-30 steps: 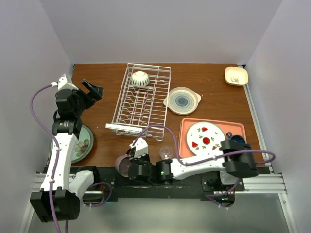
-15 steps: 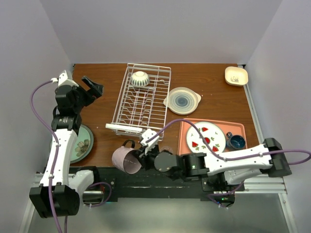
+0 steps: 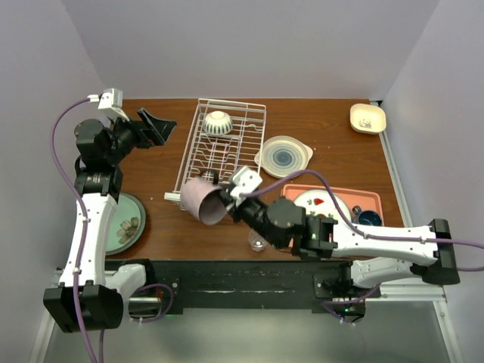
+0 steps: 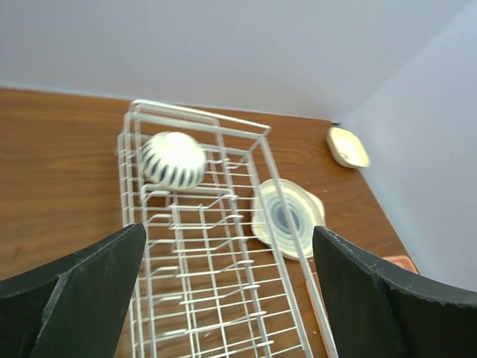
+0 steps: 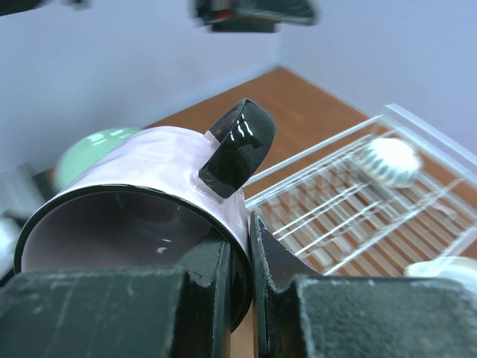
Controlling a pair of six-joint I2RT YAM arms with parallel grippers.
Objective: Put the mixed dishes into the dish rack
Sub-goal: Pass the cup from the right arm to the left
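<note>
At upper left, the left gripper (image 3: 155, 128) is held wide open and empty, clear of the dish rack (image 3: 227, 162). At centre, the purple mug (image 3: 200, 202) is pinched by its rim in the right gripper (image 3: 229, 198) — tipped sideways over the rack's near end, presumably for placing.

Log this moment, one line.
right tool: grips pale purple black-handled mug | at near end of white wire dish rack | left tool: open
</note>
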